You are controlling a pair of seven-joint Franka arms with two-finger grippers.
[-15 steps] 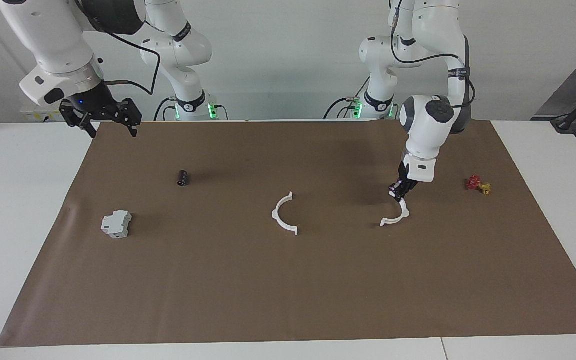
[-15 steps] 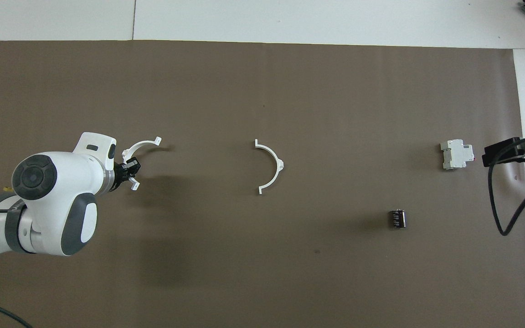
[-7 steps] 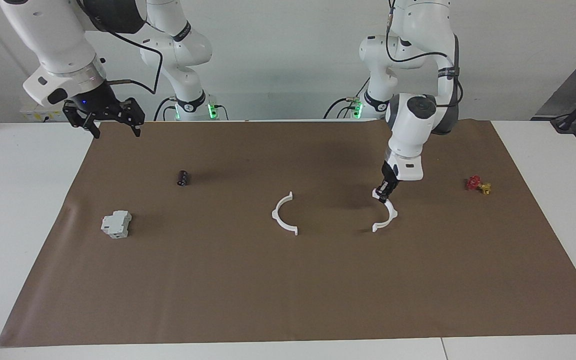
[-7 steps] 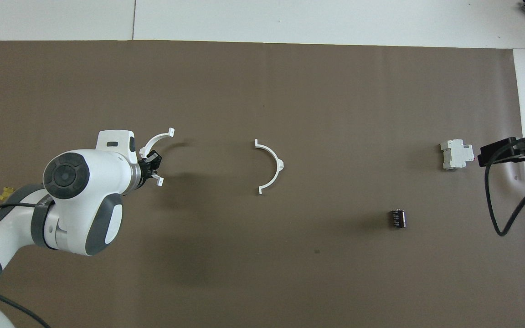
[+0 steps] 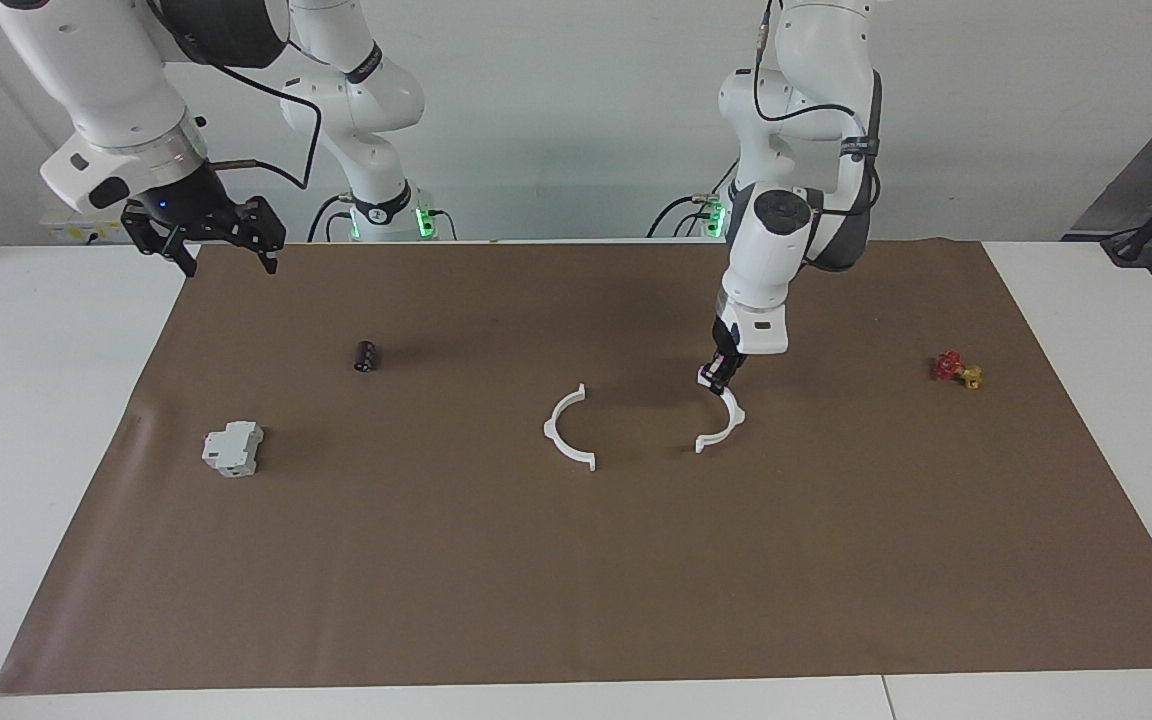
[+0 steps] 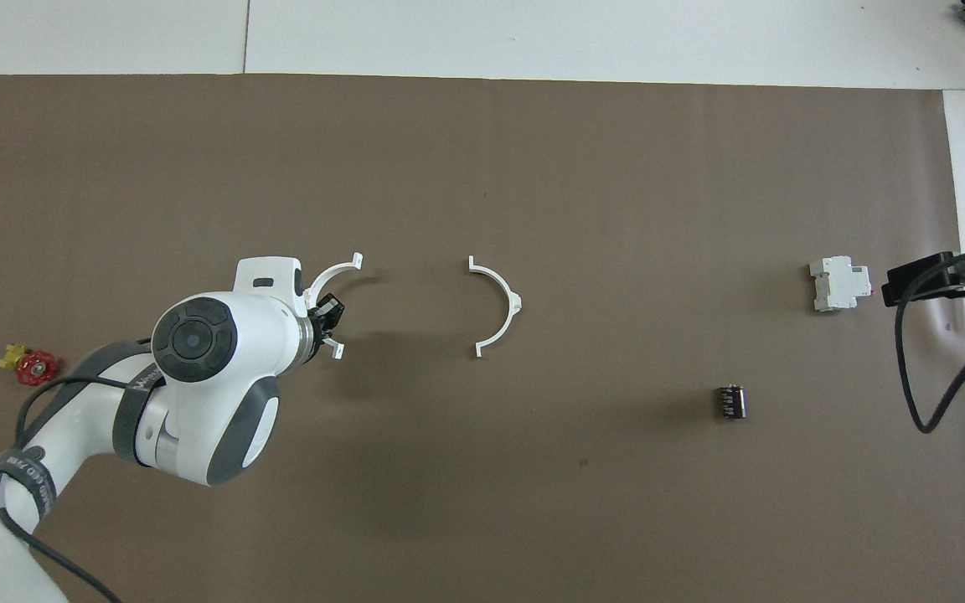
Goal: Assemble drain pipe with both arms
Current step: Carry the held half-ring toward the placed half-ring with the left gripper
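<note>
Drain pipe halves are what I am watching: two white arcs near the middle of the counter, apart from each other, open sides facing. Going from my left arm's end of the counter: a small red and yellow valve (image 5: 956,369) lies on the brown mat (image 5: 576,560) toward that end edge. Next, my left gripper (image 5: 712,376) has its fingers clamped partway along the held arc (image 5: 724,425), which is just above the mat. Beside it, the free arc (image 5: 566,430) lies flat at mid-counter. Further along sits a small black cylinder (image 5: 366,356), then a grey-white block (image 5: 233,448) nearer the right arm's end edge. My right gripper (image 5: 221,245) waits in the air over the mat near the grey-white block, fingers spread apart.
</note>
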